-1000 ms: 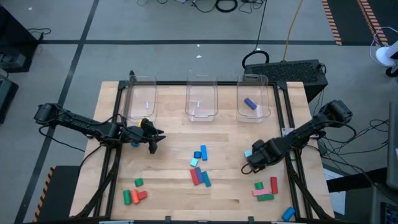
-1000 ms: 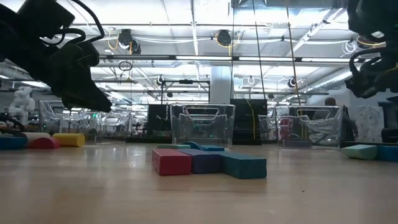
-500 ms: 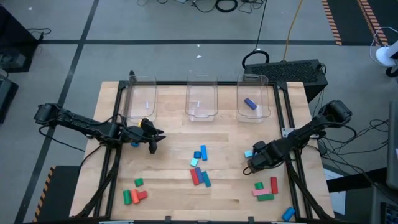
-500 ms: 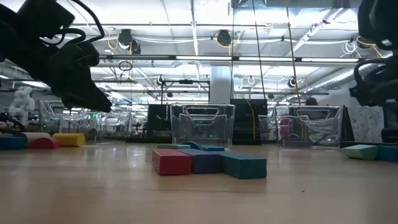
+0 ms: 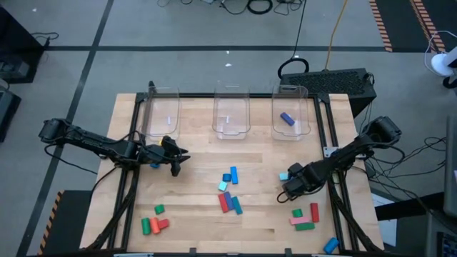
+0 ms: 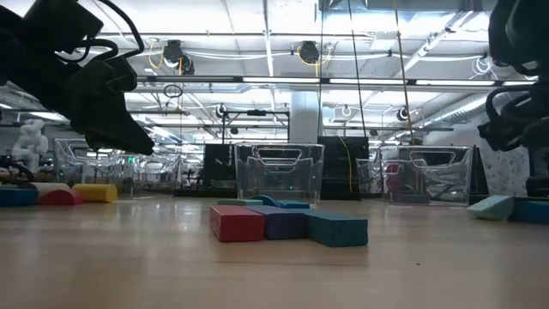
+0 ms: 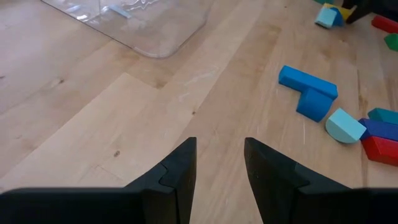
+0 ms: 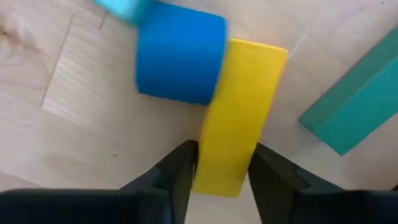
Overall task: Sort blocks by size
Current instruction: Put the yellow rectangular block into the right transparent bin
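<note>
Blocks lie scattered on the desk [image 5: 200,235]; a yellow bar [image 8: 239,118] is pinched by the right tool [image 8: 219,163] at the desk's 3 o'clock side (pick-up step). Lifting toward a bin comes next. The left tool [image 7: 219,163] waits spread, empty, at 9 o'clock.

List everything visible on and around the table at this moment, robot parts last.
Clear bins: three, along the table's far edge; the right one holds one blue block.
Centre blocks: about six, blue, teal, red, mid-table.
Near-left blocks: about four, green, red, orange.
Near-right blocks: about five, green, red, pink, blue.
Yellow bar: one, between the right gripper's fingers, beside a blue cylinder.
Black case: one, behind the table.
Left gripper: open, empty, above the table's left.
Right gripper: around the yellow bar, right side.
</note>
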Motion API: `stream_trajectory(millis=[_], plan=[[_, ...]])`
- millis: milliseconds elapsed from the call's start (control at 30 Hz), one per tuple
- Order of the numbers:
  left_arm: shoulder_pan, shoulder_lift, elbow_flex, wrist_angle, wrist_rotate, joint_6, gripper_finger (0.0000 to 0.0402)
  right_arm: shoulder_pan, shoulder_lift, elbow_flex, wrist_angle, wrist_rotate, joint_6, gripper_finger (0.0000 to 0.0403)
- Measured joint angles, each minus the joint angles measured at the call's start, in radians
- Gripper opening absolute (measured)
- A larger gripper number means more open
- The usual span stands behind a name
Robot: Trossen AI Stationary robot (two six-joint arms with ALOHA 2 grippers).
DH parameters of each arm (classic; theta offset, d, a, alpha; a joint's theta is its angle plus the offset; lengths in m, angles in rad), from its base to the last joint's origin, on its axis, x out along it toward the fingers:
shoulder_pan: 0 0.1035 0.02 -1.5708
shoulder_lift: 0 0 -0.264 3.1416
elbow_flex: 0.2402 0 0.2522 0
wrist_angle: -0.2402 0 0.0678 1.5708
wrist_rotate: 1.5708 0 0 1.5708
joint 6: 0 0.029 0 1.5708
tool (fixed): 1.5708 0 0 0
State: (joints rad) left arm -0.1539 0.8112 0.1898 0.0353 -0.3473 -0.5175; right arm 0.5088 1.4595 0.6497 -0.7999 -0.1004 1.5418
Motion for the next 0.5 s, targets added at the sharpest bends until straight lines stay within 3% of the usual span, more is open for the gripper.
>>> stream_trajectory(millis=[167,500], plan=[[0.0,0.0,0.0,0.0,-0.006,0.0,0.0136,-0.012,-0.032,-0.004,0.001,0.001,-0.015,0.0089],[0.0,0.0,0.0,0.0,-0.012,0.001,0.0136,-0.046,-0.046,0.022,0.038,0.037,-0.087,0.0094]])
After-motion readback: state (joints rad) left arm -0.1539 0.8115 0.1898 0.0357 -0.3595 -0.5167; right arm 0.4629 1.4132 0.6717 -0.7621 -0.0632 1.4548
